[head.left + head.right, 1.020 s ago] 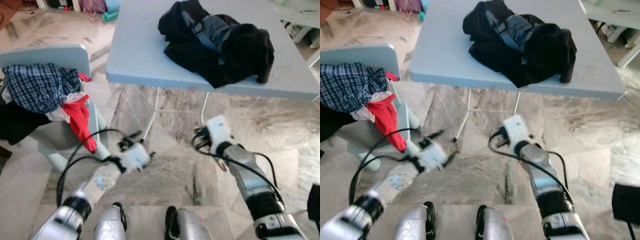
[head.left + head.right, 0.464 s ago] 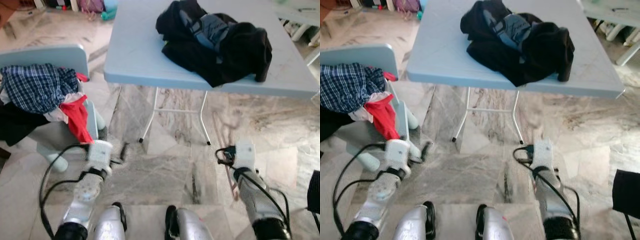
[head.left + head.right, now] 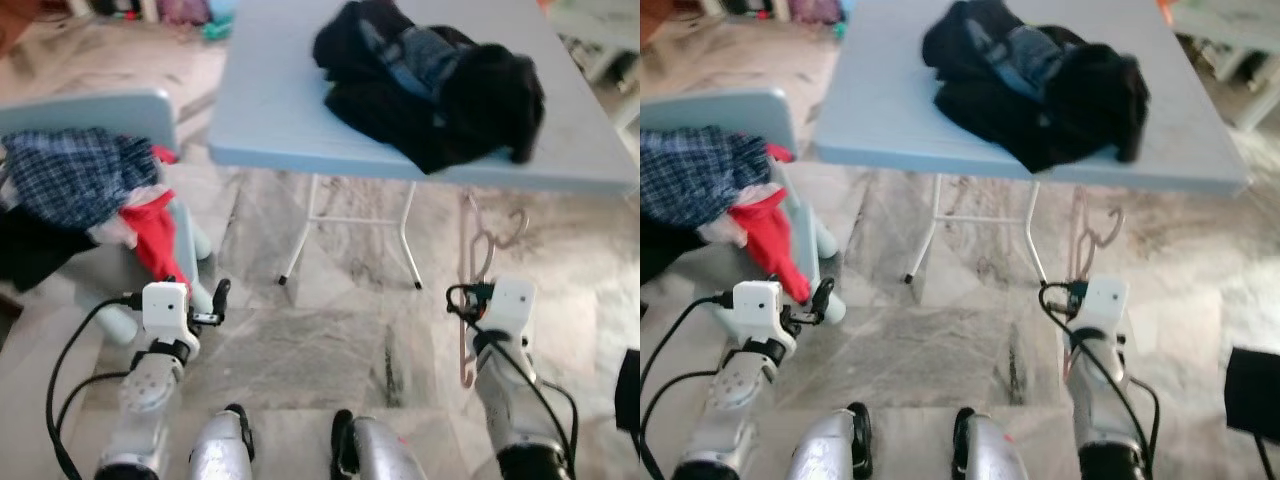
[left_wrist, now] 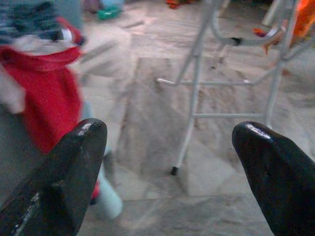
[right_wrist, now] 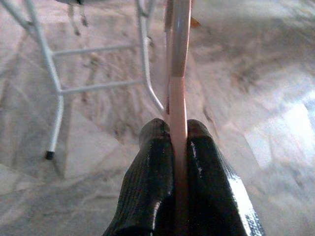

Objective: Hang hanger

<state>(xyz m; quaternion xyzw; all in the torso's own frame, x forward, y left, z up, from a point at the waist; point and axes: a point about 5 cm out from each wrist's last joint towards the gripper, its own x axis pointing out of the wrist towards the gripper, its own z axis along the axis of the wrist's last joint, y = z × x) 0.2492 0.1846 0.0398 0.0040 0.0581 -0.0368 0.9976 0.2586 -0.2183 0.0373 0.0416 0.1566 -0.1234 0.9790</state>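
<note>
Clamping a pale pink hanger edge-on between both black fingers, the right gripper is held low over the marble floor, just in front of the blue surface. The hanger is seen upright, its hook raised toward the front edge of the surface, near the white folding legs beneath that edge, and its lower end hanging below the gripper.

The left gripper is held at a similar height, well to the left of the surface legs, with its fingers spread wide and nothing between them. It is positioned just beside a light blue chair, which is loaded with a plaid shirt, a red garment drooping over the seat edge, and dark cloth at the far left.

A heap of dark clothing with a grey-blue piece is lying on the surface, toward its right side and touching its front edge. Parts of the head views are blurred.
</note>
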